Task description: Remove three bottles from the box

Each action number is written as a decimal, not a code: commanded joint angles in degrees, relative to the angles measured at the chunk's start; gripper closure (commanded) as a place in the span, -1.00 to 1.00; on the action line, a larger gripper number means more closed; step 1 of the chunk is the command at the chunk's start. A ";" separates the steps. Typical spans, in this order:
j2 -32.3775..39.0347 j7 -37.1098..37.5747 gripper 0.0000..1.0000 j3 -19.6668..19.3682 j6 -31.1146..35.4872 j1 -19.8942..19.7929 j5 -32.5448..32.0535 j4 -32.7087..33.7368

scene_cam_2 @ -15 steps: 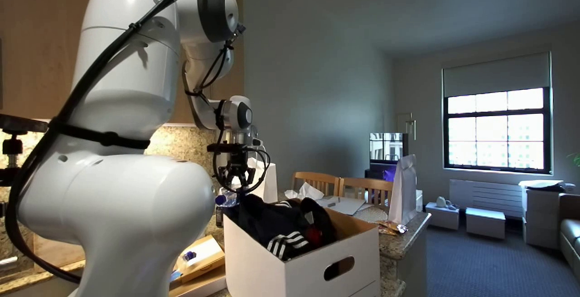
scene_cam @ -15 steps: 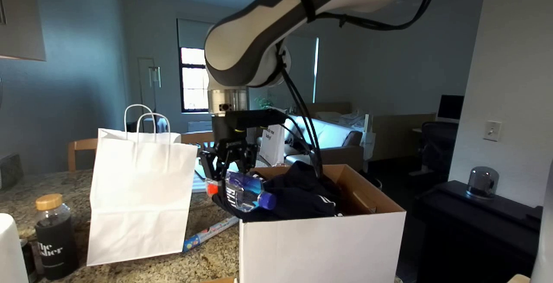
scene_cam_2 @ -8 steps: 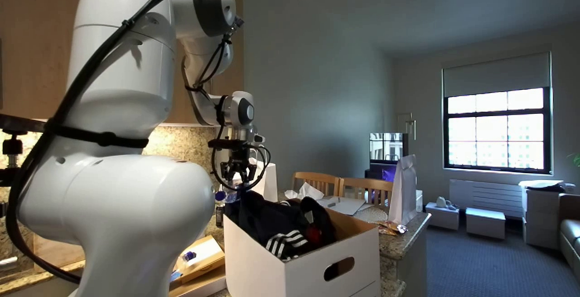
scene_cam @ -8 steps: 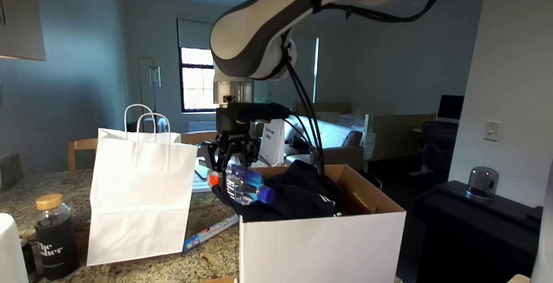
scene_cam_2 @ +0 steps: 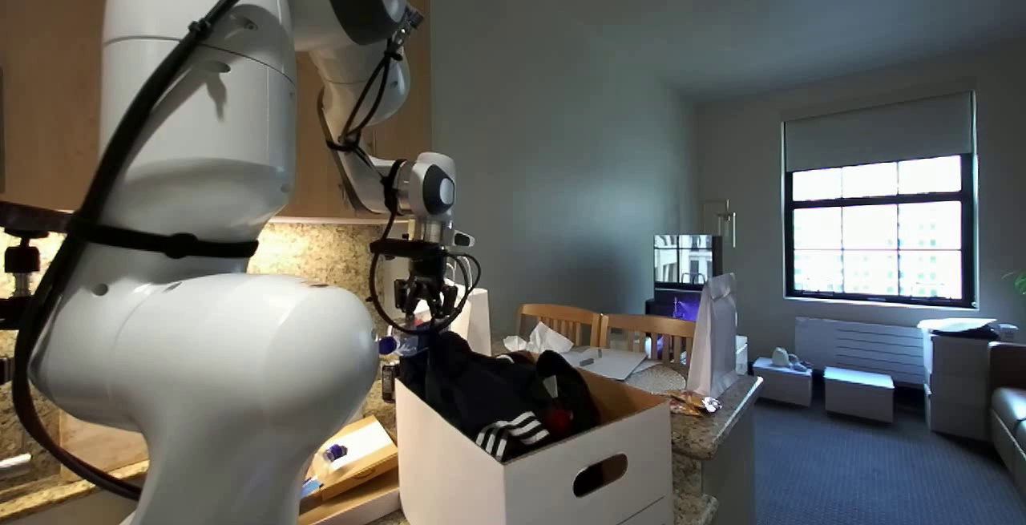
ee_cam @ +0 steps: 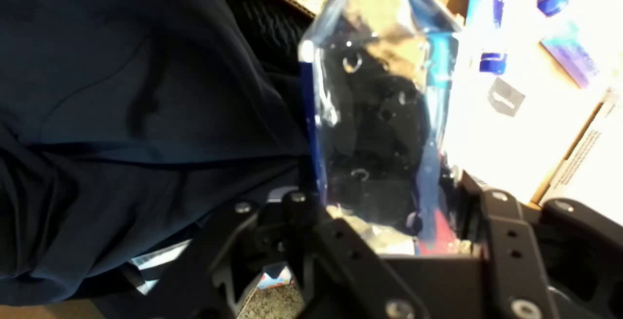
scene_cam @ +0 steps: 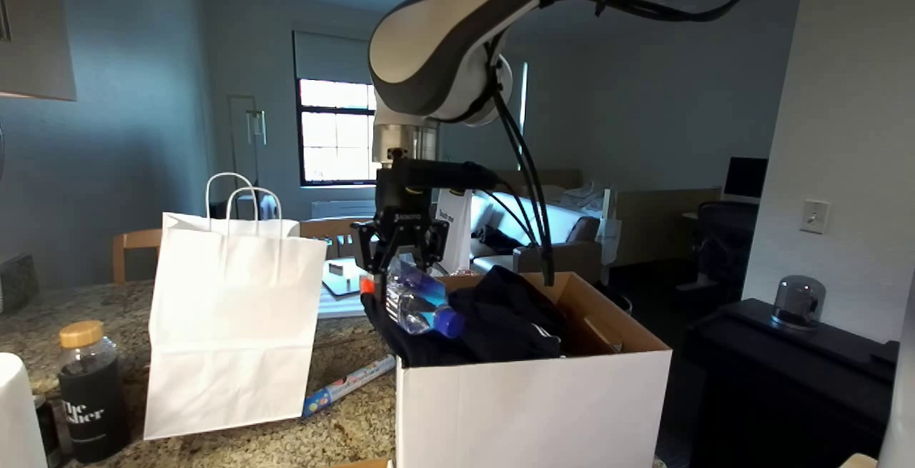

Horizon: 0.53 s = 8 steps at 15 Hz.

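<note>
The white box [scene_cam: 532, 411] stands with its top open, filled with dark blue clothing [scene_cam_2: 513, 397]. Over one corner of it, my gripper [scene_cam: 406, 274] is shut on a clear plastic bottle [scene_cam: 418, 304] with a blue cap. The bottle tilts, cap end lower, and whether it touches the cloth beneath cannot be told. In the wrist view the bottle [ee_cam: 379, 114] lies between both fingers [ee_cam: 508, 241], its cap cut off at the top edge. Two more bottles, with a blue cap [ee_cam: 552, 1] and another blue cap [ee_cam: 492, 63], lie in a low open carton.
That low carton [scene_cam_2: 353, 461] sits beside the box, near the robot's base. A white paper bag [scene_cam: 236, 325] with handles stands on the counter, a patterned tube [scene_cam: 350, 386] lying beside it. Farther left is a dark tumbler [scene_cam: 89, 389] with a wooden lid.
The gripper has risen and, in an exterior view, shifted right. The bottle has come up with it, its base end more than its cap end, so the tilt is steeper.
</note>
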 commanded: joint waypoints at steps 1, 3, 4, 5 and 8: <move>0.89 0.05 0.33 -0.41 -3.80 -1.62 3.74 0.38; 2.42 -0.73 0.35 -1.17 -6.56 -2.39 5.85 1.10; 3.21 -0.52 0.35 -1.47 -7.59 -2.74 6.45 1.46; 4.14 -0.90 0.36 -1.71 -9.08 -3.07 7.27 1.99; 6.66 -4.89 0.40 -1.70 -11.13 -3.68 11.21 3.15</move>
